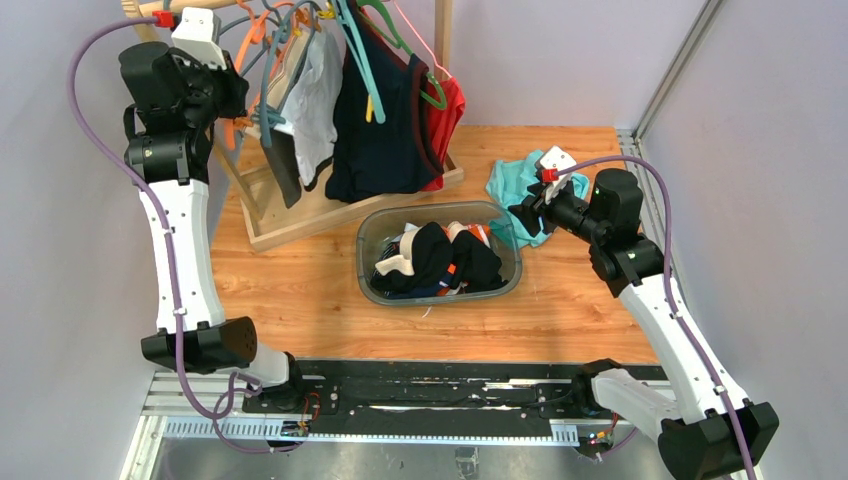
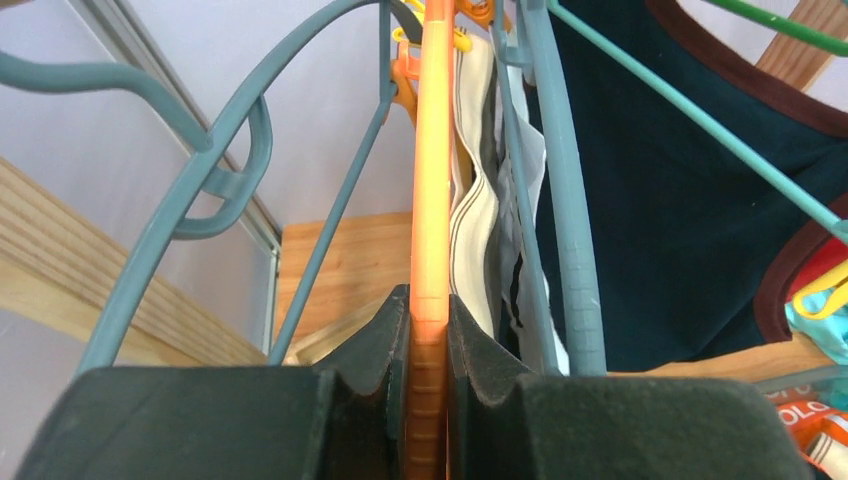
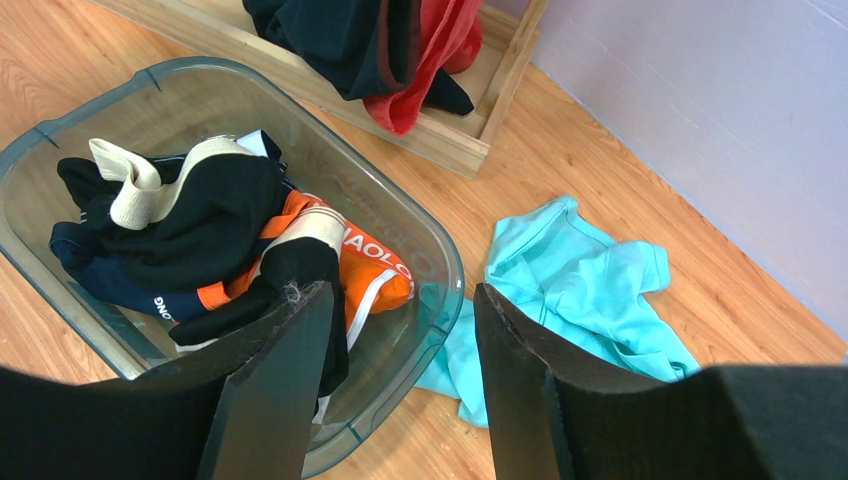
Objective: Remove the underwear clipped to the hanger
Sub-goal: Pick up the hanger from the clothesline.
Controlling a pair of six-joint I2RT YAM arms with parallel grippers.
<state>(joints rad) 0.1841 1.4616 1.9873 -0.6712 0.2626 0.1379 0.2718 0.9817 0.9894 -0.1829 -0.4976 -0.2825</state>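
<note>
Far left first: the left arm reaches high up to the wooden rack (image 1: pixel 262 238). The left gripper (image 2: pixel 428 312) has its fingers pinched tight on the flat bar of the orange hanger (image 2: pixel 433 190), and the wrist view shows the plastic squeezed between both pads. We read that as a steadying hold, pinning the hanger so it cannot swing when a garment is pulled off its clip.

Just right of that bar hangs the underwear. The dark briefs with the beige waistband (image 1: pixel 284 165) and the white-grey briefs (image 1: pixel 318 100) beside them are both up on the rack, held at the top, not yet free. Which hanger carries which pair we cannot tell.

Next along, the navy tank top (image 1: pixel 385 140) drapes in front of a red garment (image 1: pixel 452 110), and neither is our business.

Down in the middle of the table (image 1: pixel 300 300), the clear bin (image 1: pixel 364 240) sits in front of the rack with a heap of dark and orange clothing inside, a sensible drop spot.

Over on the right, the right gripper (image 3: pixel 400 300) hangs low with its fingers partly open and nothing between them. It is above the bin's right-hand edge, with the teal cloth (image 3: pixel 585 280) lying just beside the bin. Our guess is that it waits clear of the rack, ready to rise and take a pair.
</note>
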